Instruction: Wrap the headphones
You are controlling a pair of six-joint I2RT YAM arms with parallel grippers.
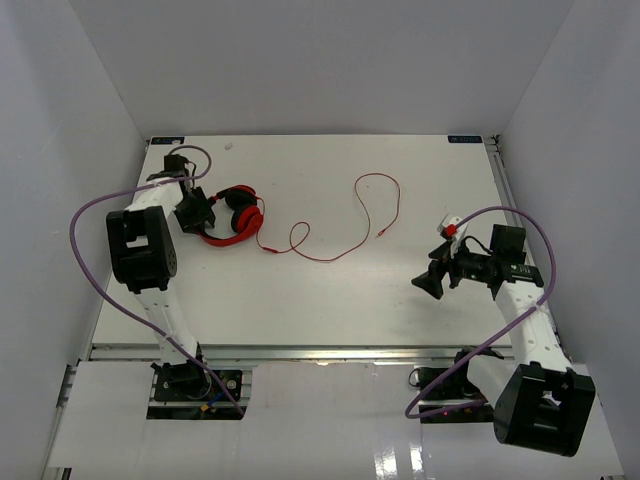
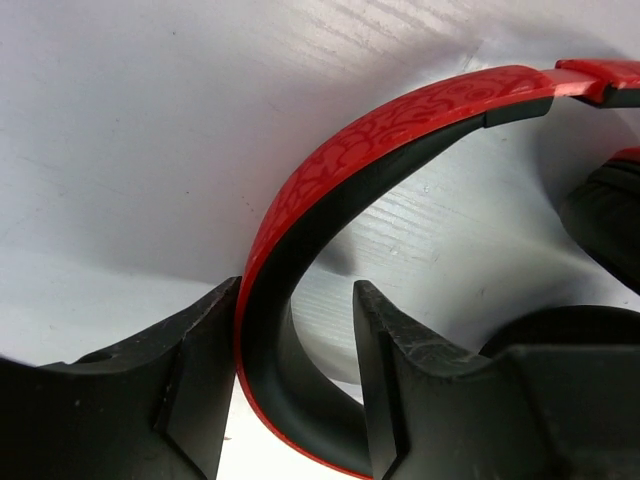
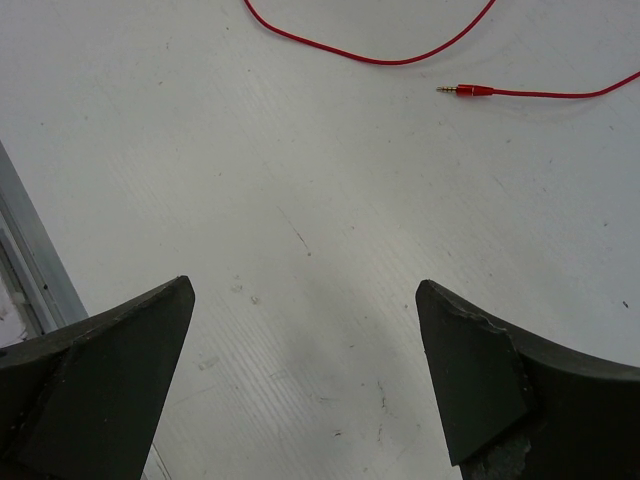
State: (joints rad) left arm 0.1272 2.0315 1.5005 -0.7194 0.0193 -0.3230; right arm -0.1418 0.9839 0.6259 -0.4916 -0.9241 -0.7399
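Observation:
The red headphones [image 1: 235, 215] lie at the back left of the white table, their thin red cord [image 1: 330, 255] snaking right to a plug [image 1: 383, 235]. My left gripper [image 1: 200, 212] is at the headband's left side. In the left wrist view the red and black headband [image 2: 380, 130] passes between the open jaws of the left gripper [image 2: 298, 300], against the left finger, with a gap to the right fingertip. A black earcup pad [image 2: 610, 220] shows at the right. My right gripper [image 1: 428, 283] is open and empty above bare table, and its own view [image 3: 305, 290] shows the cord [image 3: 370, 60] and plug [image 3: 465, 90] far ahead.
White walls close in the table on three sides. A metal rail [image 1: 300, 350] runs along the near edge and shows in the right wrist view [image 3: 30, 260]. Thick purple cables [image 1: 80, 215] loop off both arms.

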